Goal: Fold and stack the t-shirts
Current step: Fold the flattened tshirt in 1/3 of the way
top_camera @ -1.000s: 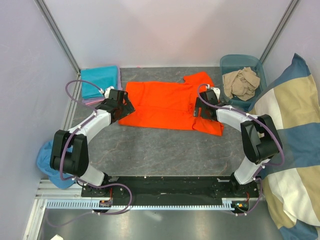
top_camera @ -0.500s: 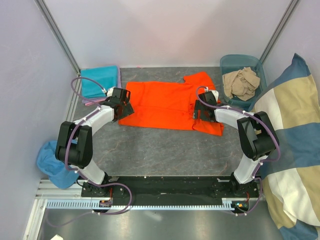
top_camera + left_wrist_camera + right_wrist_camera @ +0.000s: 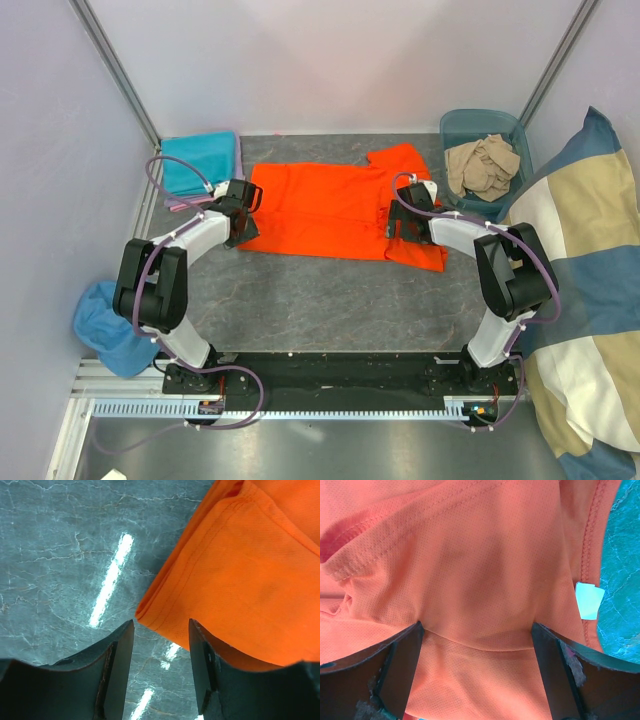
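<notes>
The bright orange t-shirt (image 3: 330, 205) lies spread flat at the back of the table. My left gripper (image 3: 243, 212) is at its lower left corner. In the left wrist view the folded hem corner (image 3: 165, 615) lies at the tips of the left gripper (image 3: 161, 625). Its jaws stand partly apart, bare table shows between them, and the right finger (image 3: 200, 650) lies over the cloth's edge. My right gripper (image 3: 400, 222) rests wide open on the shirt near the collar. There the right gripper (image 3: 477, 625) spans a fold of cloth, with the white neck label (image 3: 589, 600) just to its right.
A folded teal t-shirt (image 3: 200, 162) lies over a pink-lilac one (image 3: 180, 203) at the back left. A blue bin (image 3: 455, 122) at the back right holds beige t-shirts (image 3: 483, 165). A blue cloth (image 3: 100, 320) sits off the table's left edge. Blue-and-beige blocked fabric (image 3: 590, 280) fills the right.
The left gripper's jaws have narrowed from wide open while settling at the shirt's lower left corner. The right gripper has stayed wide open and shifted only slightly.
</notes>
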Available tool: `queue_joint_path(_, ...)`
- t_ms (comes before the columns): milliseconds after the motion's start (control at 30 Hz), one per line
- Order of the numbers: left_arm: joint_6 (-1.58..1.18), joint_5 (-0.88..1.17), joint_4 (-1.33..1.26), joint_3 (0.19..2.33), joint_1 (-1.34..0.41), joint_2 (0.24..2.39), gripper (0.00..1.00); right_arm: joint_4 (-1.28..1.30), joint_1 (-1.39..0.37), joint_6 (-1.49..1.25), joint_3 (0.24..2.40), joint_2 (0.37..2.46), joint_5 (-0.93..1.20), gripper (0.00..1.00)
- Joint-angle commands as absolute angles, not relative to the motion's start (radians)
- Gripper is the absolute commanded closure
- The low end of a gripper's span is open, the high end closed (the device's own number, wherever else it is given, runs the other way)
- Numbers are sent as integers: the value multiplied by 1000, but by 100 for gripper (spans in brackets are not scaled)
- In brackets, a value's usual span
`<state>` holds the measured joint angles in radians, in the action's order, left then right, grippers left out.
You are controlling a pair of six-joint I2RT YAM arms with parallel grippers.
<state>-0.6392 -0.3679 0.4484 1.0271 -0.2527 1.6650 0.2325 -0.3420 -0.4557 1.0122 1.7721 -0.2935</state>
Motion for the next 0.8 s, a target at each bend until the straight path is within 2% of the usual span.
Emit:
queue_joint_path(0, -624, -428, 457, 1031, -250, 1686, 45, 250, -342, -460, 991, 1816, -252, 2)
queue_joint_path(333, -627, -437, 456, 1075, -249, 1758, 46, 253, -341, -454, 989, 1815, -252, 2)
queue_joint_path(400, -627, -437, 457, 1080, -249, 1763, 51, 253, -341, -453, 988, 1813, -255, 2)
queue_joint_path(467, -627, -436, 457, 1086, -249, 1764, 53, 253, -341, -453, 986, 1813, -253, 2)
queue_joint_path(767, -623, -419, 460, 1106, -247, 1687, 51, 253, -342, -454, 986, 1818, -253, 2)
